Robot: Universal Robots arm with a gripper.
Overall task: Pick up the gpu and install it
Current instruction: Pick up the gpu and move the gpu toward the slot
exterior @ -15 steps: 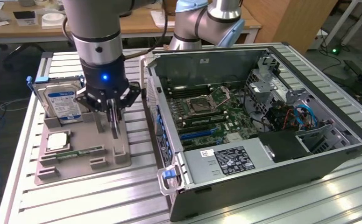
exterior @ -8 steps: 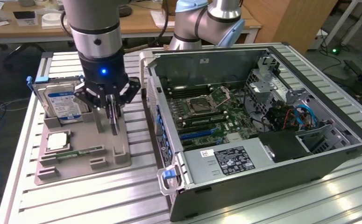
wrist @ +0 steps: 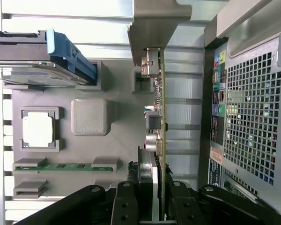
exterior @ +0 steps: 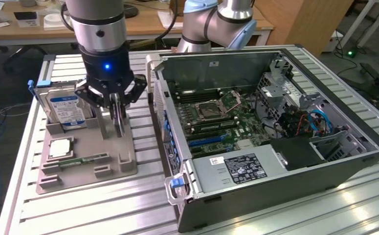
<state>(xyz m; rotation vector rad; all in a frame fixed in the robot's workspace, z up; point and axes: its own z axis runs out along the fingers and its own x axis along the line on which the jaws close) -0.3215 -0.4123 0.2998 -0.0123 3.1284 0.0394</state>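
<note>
The gpu (wrist: pixel 162 93) shows a green board edge with silvery ports. The hand (exterior: pixel 116 104) is black, with a blue light above it. The hard drive (exterior: pixel 67 110) is silver with a blue label, the memory stick (wrist: pixel 65 166) green, the holder (exterior: pixel 114 156) plain grey, the surface (exterior: pixel 98 205) ribbed silver.

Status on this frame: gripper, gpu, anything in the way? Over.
Copy: gripper shut on gpu, fingers on its upper edge. Card upright at grey tray, not in case. Nearby hard drive clear of fingers.
</note>
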